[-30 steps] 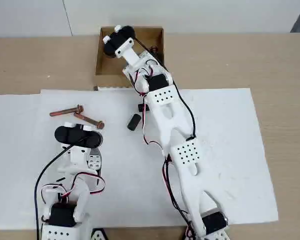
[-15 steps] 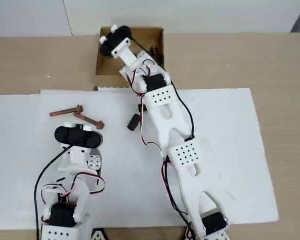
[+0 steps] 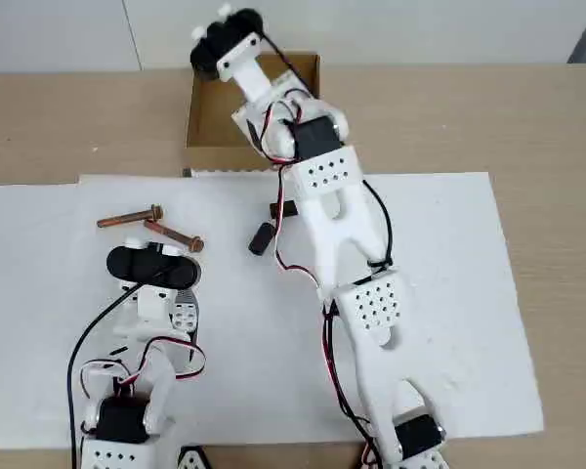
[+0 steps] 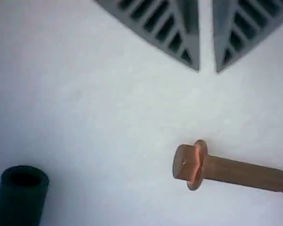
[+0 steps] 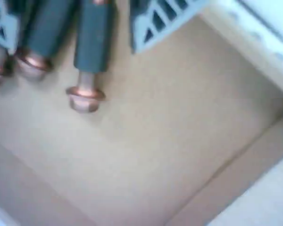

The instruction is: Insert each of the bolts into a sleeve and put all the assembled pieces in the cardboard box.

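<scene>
My right gripper (image 3: 225,51) hangs over the near right part of the cardboard box (image 3: 201,132). In the right wrist view it (image 5: 68,42) is open, its grey fingers (image 5: 155,21) wide apart above the box floor (image 5: 146,136). A dark sleeve with a copper bolt (image 5: 87,70) in it lies between them, with more assembled pieces (image 5: 30,56) beside it. Two loose bolts (image 3: 129,217) (image 3: 174,234) lie on the white paper. My left gripper (image 3: 156,256) sits just behind the nearer bolt (image 4: 226,169), jaws almost together and holding nothing (image 4: 206,69). A black sleeve (image 3: 262,237) (image 4: 21,193) lies right of the bolts.
A second black sleeve (image 3: 284,208) shows partly under the right arm. The white paper (image 3: 449,274) covers the middle of the wooden table (image 3: 488,117). The right arm's links and cables stretch diagonally from the near edge to the box.
The right gripper has drawn up. The left arm, loose bolts and sleeves have kept their places.
</scene>
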`<act>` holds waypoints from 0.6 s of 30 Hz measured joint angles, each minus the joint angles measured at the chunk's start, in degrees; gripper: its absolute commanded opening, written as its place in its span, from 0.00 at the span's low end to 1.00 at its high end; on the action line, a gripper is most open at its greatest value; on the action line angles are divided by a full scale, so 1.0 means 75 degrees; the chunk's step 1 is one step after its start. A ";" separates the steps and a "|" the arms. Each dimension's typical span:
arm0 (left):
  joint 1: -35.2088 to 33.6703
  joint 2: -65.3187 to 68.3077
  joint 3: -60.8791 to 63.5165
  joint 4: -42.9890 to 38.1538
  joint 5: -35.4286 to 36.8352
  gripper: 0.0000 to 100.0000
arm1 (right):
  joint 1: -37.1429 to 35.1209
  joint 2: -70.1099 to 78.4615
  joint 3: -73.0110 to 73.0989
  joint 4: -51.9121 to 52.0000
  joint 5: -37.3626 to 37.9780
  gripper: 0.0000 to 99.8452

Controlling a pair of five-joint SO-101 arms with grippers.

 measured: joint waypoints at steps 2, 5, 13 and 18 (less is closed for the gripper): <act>0.0000 0.0000 0.0000 0.0000 0.0000 0.01 | 0.0000 -0.0445 0.0000 0.0539 -0.0141 0.14; 0.0000 0.0000 0.0000 0.0000 0.0000 0.01 | 0.0000 -0.1078 0.0000 0.1453 -0.0375 0.14; 0.0000 0.0000 0.0000 0.0000 0.0000 0.01 | 0.0000 -0.2274 0.0199 0.2719 -0.1184 0.14; 0.0000 0.0000 0.0000 0.0000 0.0000 0.01 | 0.0000 -0.3446 0.1852 0.2719 -0.1829 0.14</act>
